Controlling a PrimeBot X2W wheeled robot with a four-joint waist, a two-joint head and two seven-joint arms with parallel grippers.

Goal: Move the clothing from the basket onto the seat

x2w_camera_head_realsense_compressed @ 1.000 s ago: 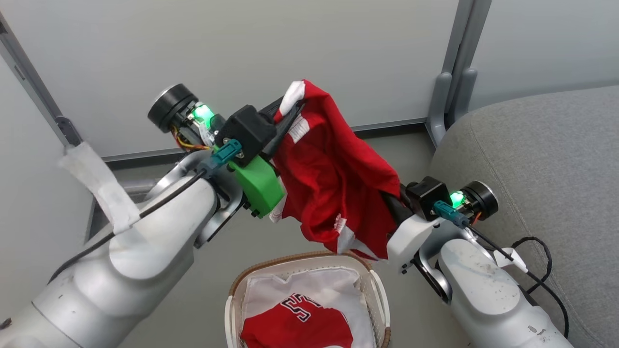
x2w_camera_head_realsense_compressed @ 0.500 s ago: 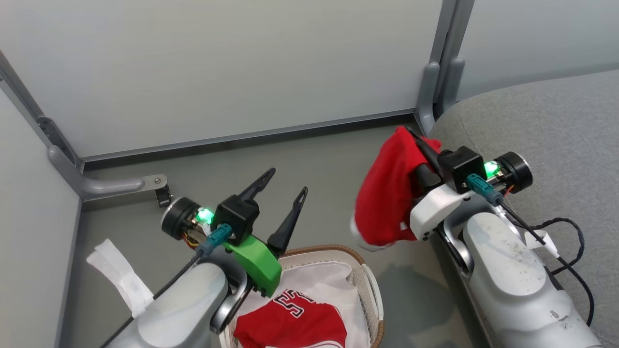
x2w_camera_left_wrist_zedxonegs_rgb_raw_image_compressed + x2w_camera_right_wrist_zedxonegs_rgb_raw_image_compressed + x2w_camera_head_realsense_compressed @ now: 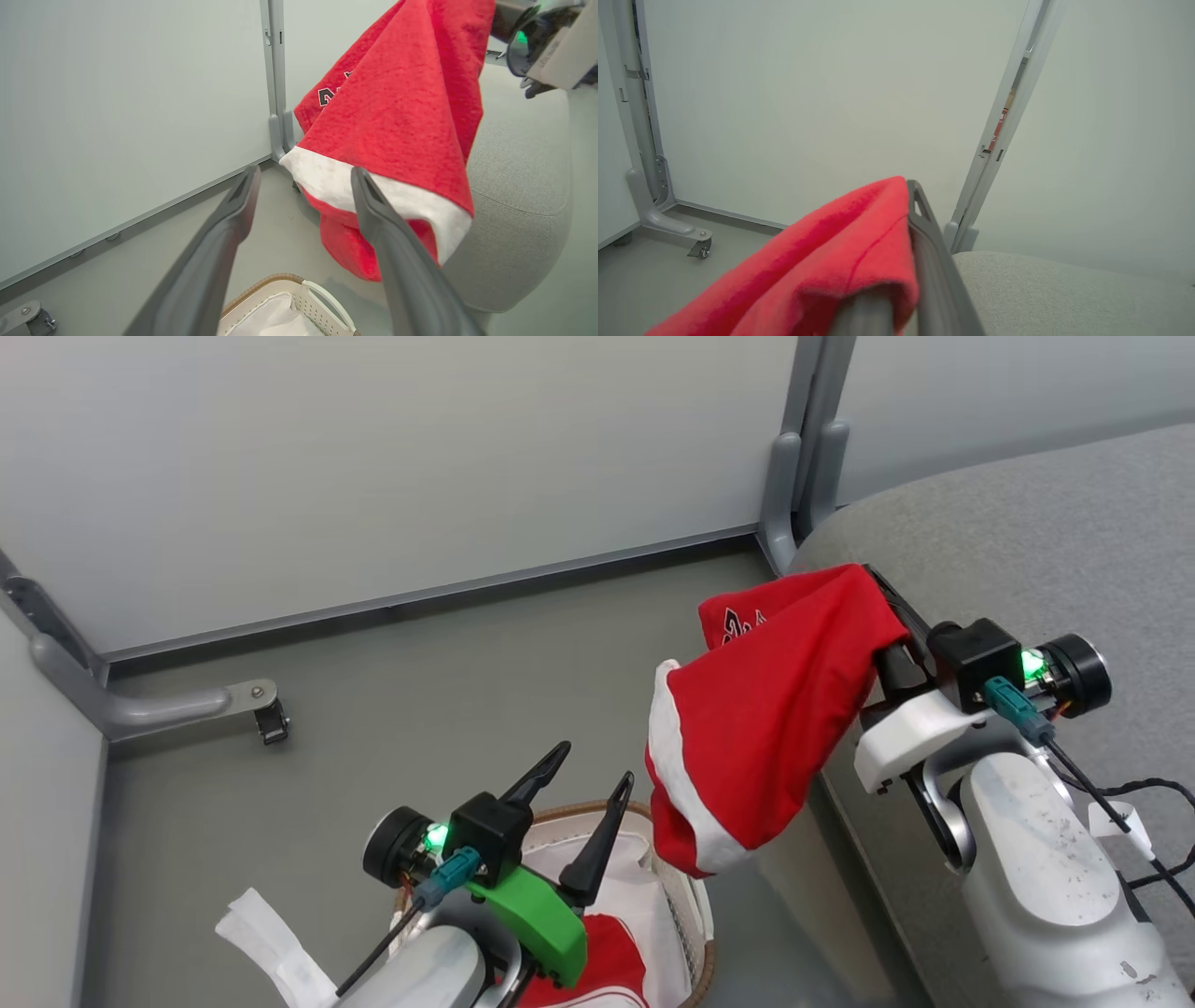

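Head view: the right tool is clamped on the white-hemmed red garment, which hangs above the floor between the basket and the seat edge. The left tool hovers over the basket, fingers apart, empty. A second red garment lies in the basket.

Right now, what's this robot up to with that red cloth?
The robot's right hand is shut on a red garment with a white hem, holding it up in the air beside the rounded edge of the grey seat; it is not on the seat yet. The left hand is open and empty, hovering above the basket. A second red garment lies in the basket on the white liner, so one piece is mid-transfer and one is left to move.
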